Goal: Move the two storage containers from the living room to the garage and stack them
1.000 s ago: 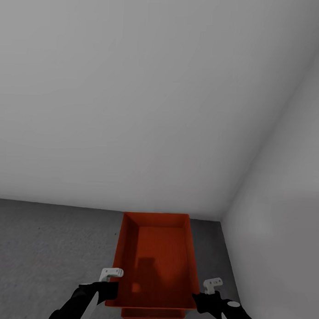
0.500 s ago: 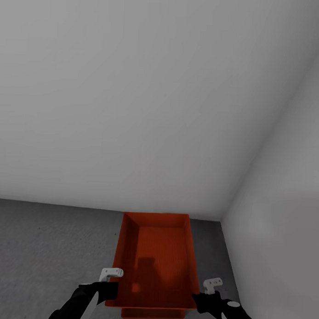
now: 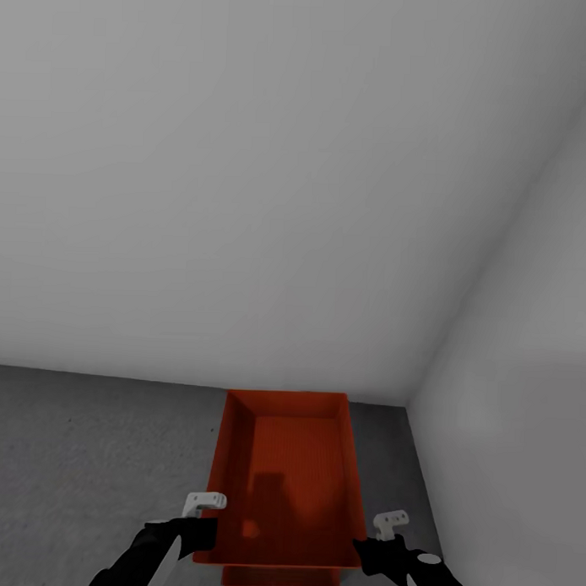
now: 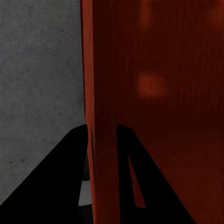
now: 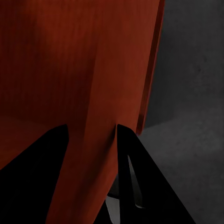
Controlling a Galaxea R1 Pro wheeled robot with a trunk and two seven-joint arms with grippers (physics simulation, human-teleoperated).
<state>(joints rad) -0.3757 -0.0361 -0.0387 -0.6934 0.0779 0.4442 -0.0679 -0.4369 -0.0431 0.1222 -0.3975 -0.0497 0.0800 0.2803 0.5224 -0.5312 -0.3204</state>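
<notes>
In the head view an orange-red open-top storage container (image 3: 286,479) lies lengthwise in front of me over the dark grey floor (image 3: 85,438) of the garage corner. Under its near end shows the rim of a second orange-red container (image 3: 279,577); whether the two touch I cannot tell. My left gripper (image 3: 207,527) is shut on the upper container's left wall, and my right gripper (image 3: 362,542) is shut on its right wall. In the left wrist view the left gripper (image 4: 101,135) has black fingers on both sides of the red wall (image 4: 100,93). The right gripper (image 5: 92,133) pinches the wall (image 5: 98,84) likewise.
A plain white wall (image 3: 246,198) stands just beyond the containers' far end. A second white wall (image 3: 526,402) meets it in a corner close on the right. Mottled concrete stretches out to the left of the containers.
</notes>
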